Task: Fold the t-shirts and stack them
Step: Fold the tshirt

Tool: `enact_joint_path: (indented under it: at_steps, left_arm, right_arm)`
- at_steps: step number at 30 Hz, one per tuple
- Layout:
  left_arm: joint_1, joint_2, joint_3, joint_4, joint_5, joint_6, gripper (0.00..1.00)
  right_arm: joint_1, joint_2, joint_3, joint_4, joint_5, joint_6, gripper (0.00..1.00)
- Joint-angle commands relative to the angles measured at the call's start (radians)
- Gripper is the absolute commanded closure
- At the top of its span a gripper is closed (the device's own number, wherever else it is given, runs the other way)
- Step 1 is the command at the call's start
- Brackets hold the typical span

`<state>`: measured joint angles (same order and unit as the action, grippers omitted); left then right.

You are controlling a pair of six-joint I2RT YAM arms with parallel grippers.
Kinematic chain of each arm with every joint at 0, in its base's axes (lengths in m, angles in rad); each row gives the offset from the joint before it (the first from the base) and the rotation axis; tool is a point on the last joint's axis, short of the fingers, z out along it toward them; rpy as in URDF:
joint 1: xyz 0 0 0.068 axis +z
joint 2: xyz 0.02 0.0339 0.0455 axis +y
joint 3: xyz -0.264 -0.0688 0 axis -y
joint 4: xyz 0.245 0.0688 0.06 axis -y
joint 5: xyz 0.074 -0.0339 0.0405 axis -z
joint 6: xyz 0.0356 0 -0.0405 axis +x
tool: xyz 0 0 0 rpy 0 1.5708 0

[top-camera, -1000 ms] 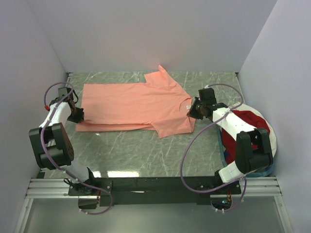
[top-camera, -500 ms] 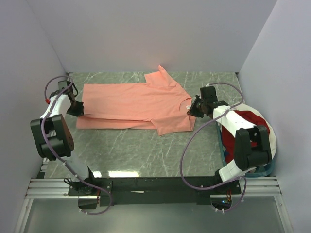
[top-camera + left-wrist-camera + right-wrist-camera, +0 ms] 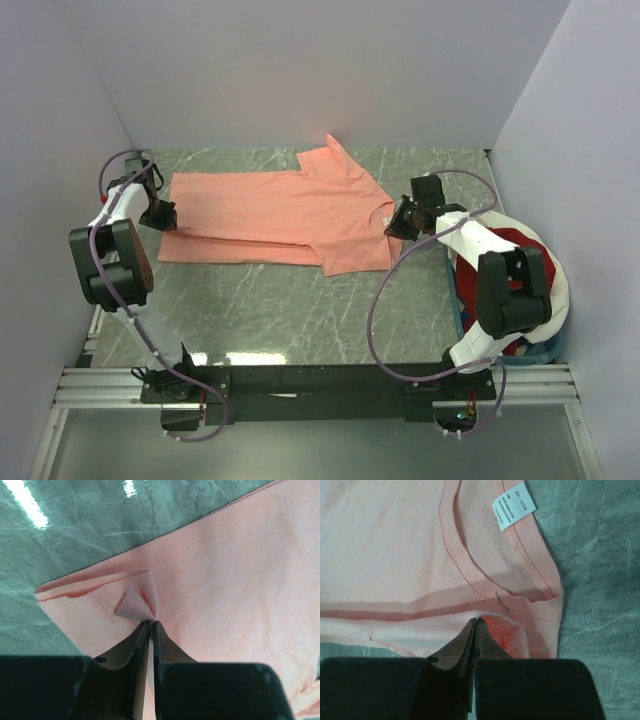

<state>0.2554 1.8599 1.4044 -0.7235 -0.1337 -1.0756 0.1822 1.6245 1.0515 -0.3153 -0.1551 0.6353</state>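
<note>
A salmon-pink t-shirt lies spread on the marble table, hem to the left, collar to the right. At its left end, my left gripper is shut on a small pinch of the hem, which puckers at the tips in the left wrist view. My right gripper is shut on the folded shoulder edge just below the collar. The white neck label shows above the fingers. A dark red t-shirt lies bunched in the basket behind the right arm.
The blue-green round basket sits at the table's right edge under the right arm. White walls close in the left, back and right. The arms' black base rail runs along the near edge.
My left gripper moved toward the back with the shirt's near edge. The folded strip along the front is now drawn further over the shirt.
</note>
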Motion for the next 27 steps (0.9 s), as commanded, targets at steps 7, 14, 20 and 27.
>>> enact_joint_path:
  at_steps: [7,14,20,27]
  left_arm:
    - [-0.007,0.064,0.064,0.010,0.008,0.013,0.87]
    - [-0.007,0.084,0.079,0.024,0.014,0.017,0.86]
    - [-0.007,0.101,0.091,0.038,0.017,0.019,0.86]
    - [-0.007,0.123,0.116,0.039,0.016,0.025,0.86]
  right_arm:
    - [-0.024,0.057,0.091,0.007,0.009,0.006,1.00]
    - [-0.032,0.103,0.111,0.012,0.005,0.007,1.00]
    - [-0.036,0.147,0.140,0.010,-0.004,0.007,1.00]
    - [-0.038,0.195,0.188,-0.001,-0.006,0.010,1.00]
